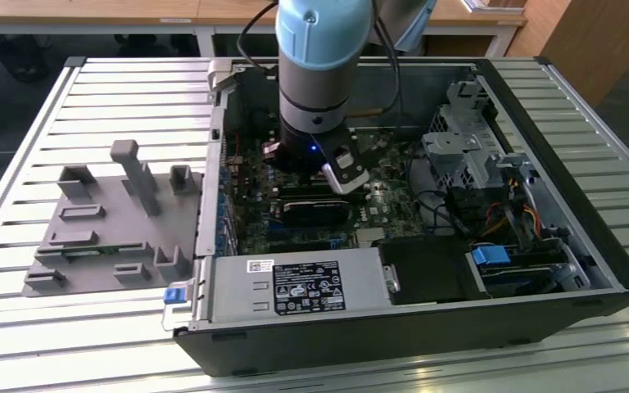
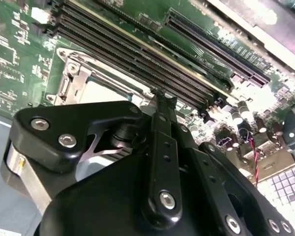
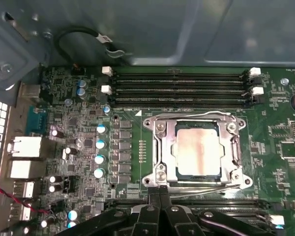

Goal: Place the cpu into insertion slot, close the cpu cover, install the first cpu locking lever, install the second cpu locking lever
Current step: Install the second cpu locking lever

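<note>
1. Your gripper point(image 3: 160, 191), fingers pinched together and holding nothing, hovers just beside the socket point(image 3: 157, 147).
2. The chip point(image 3: 196, 151) sits in the socket under the closed cover point(image 3: 236, 147).
3. Risk: a fingertip slips off a lever point(image 3: 196, 187) and scrapes the board point(image 3: 132, 157).
4. Room: memory slots point(image 3: 179, 88) flank the socket closely.
</note>
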Robot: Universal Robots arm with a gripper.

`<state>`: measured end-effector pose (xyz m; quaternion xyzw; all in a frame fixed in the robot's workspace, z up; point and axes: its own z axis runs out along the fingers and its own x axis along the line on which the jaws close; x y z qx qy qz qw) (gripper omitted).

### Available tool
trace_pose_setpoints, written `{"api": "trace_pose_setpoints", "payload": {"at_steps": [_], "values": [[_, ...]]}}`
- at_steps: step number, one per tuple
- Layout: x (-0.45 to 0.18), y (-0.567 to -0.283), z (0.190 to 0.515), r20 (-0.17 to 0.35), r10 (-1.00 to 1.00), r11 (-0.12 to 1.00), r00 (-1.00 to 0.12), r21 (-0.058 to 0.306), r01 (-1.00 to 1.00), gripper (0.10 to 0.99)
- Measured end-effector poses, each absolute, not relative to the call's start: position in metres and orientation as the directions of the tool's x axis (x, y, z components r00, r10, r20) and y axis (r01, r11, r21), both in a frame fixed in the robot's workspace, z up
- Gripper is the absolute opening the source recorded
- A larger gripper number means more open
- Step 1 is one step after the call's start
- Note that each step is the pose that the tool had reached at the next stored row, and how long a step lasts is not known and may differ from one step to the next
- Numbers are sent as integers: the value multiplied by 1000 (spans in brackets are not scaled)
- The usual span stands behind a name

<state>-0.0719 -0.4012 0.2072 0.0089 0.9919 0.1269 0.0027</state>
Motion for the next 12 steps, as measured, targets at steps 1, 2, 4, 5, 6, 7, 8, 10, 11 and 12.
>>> {"api": "trace_pose_setpoints", "payload": {"at_steps": [1, 2, 4, 5, 6, 7, 8, 10, 11, 12], "values": [[-72, -401, 206, -3, 18, 967, -1000, 256, 17, 106], [-72, -401, 205, -3, 18, 966, -1000, 260, 17, 106], [-73, -401, 204, -3, 18, 963, -1000, 269, 17, 106], [-74, -401, 203, -3, 18, 962, -1000, 272, 17, 106], [-74, -401, 202, -3, 18, 962, -1000, 274, 17, 106], [-74, -401, 201, -3, 18, 962, -1000, 274, 17, 106], [-74, -401, 200, -3, 18, 961, -1000, 275, 17, 106], [-75, -401, 198, -3, 18, 961, -1000, 277, 17, 106], [-75, -400, 197, -3, 18, 960, -1000, 279, 17, 106], [-75, -400, 197, -3, 18, 960, -1000, 280, 17, 106]]}}
